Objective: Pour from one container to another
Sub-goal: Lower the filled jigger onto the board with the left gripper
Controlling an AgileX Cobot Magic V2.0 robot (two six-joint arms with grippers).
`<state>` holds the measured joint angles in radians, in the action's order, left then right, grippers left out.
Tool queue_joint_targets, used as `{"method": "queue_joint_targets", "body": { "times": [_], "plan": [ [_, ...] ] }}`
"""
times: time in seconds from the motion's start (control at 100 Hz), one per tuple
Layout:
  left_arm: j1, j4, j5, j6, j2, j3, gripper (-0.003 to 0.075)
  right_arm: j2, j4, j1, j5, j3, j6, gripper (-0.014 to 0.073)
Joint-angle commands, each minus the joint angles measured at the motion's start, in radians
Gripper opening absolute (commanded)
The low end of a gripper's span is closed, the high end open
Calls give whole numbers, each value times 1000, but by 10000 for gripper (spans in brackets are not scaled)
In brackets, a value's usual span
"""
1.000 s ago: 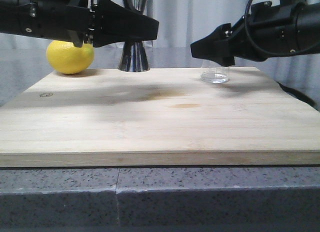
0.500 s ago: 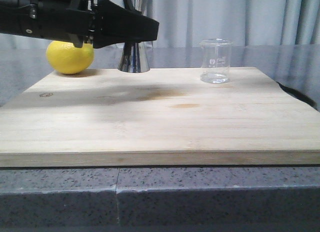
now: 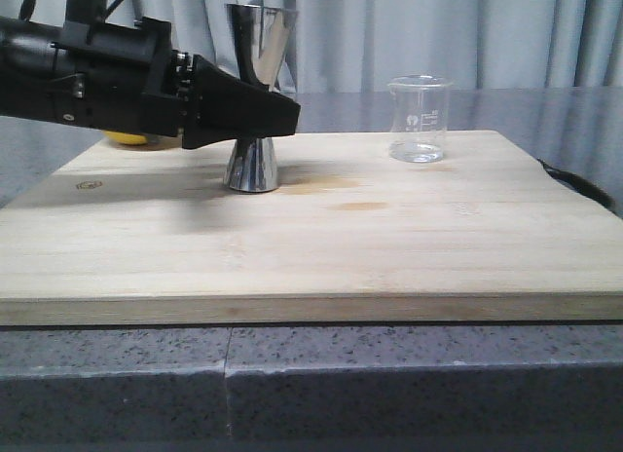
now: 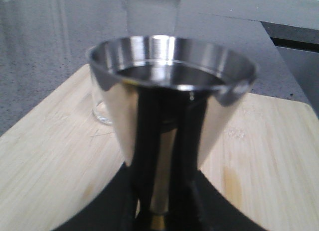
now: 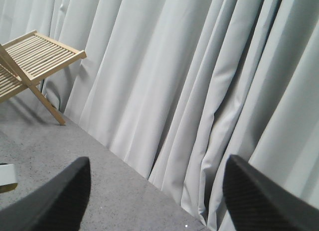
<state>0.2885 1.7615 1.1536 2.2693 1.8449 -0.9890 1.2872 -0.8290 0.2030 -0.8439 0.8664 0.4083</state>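
- Front view showed the left gripper (image 3: 284,113) clamped on the waist of the steel jigger (image 3: 255,92), which had been lowered from the air onto the wooden board (image 3: 321,247).
- Further back the beaker (image 3: 420,118) stood upright and released, well apart from the jigger.
- Right gripper (image 5: 154,191) had withdrawn upward; its fingers were spread, empty, facing curtains.
- Pouring, I judged, was over.

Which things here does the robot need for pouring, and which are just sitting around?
Needed:
- glass beaker
- steel jigger, held at its waist by the left gripper

Just there:
- lemon, mostly hidden behind the arm
- wooden board
- folding wooden rack
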Motion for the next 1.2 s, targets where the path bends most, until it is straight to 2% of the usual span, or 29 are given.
{"method": "queue_joint_targets", "body": {
  "times": [0.0, 0.7, 1.19],
  "plan": [
    [-18, 88, 128, 11, -43, -26, -19, -38, 20, 1, -50, 31, 6, 502],
    [-43, 86, 128, 7, -43, -26, -19, -38, 19, 1, -43, 31, 8, 502],
    [-43, 30, 128, 5, -42, -26, -19, -38, 19, 1, -43, 31, 8, 502]
  ]
}}
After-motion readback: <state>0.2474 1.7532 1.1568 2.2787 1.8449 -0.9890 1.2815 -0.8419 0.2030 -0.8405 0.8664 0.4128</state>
